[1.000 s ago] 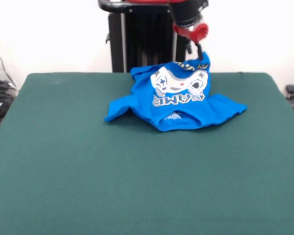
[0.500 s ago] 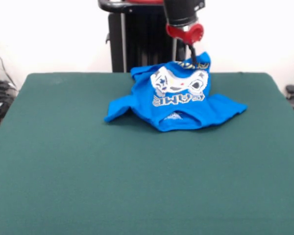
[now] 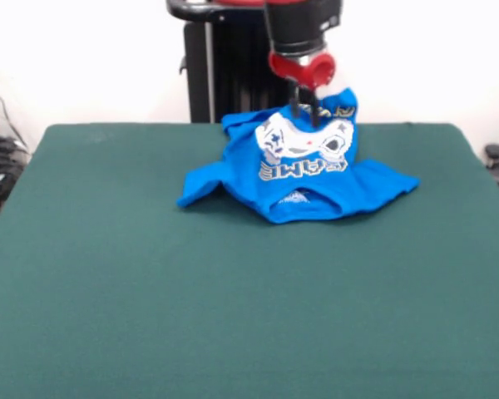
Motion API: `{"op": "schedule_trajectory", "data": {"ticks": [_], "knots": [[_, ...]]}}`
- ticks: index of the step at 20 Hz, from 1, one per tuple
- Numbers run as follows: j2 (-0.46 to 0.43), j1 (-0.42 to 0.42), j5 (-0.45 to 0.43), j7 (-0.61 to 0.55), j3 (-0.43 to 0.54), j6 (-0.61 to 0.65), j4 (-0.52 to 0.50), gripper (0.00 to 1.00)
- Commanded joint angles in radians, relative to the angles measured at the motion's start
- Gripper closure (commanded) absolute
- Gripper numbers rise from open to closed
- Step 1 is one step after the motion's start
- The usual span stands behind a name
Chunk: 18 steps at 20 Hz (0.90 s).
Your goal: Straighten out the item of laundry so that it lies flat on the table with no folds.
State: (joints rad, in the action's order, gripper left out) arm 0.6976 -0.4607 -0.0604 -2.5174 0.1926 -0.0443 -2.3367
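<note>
The item of laundry, a bright blue T-shirt with a white-grey game controller print, lies crumpled near the far middle of the table. Its print faces up. One sleeve spreads left and another right, and a far corner with yellow lettering stands up. My gripper hangs from a red and black wrist over the shirt's far edge, above the controller print. It is open, with two dark fingers apart and their tips some way above the cloth. Nothing is gripped between them.
The dark green cloth runs wide to the left, right and front of the shirt. Cables hang off the left edge. A small black object sits past the right edge.
My gripper has moved left along the shirt's far edge, from the raised corner to above the print. Its fingers now show apart. The shirt has kept its shape.
</note>
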Motion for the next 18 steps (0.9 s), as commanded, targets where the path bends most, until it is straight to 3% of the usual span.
{"op": "schedule_trajectory", "data": {"ticks": [1,11,18], "knots": [[-0.016,0.034,0.036,0.004,-0.05,0.12,0.241,0.0],[-0.044,0.038,-0.013,0.025,-0.102,0.161,0.352,0.0],[-0.146,0.037,-0.036,0.009,-0.105,0.099,0.405,0.0]]}}
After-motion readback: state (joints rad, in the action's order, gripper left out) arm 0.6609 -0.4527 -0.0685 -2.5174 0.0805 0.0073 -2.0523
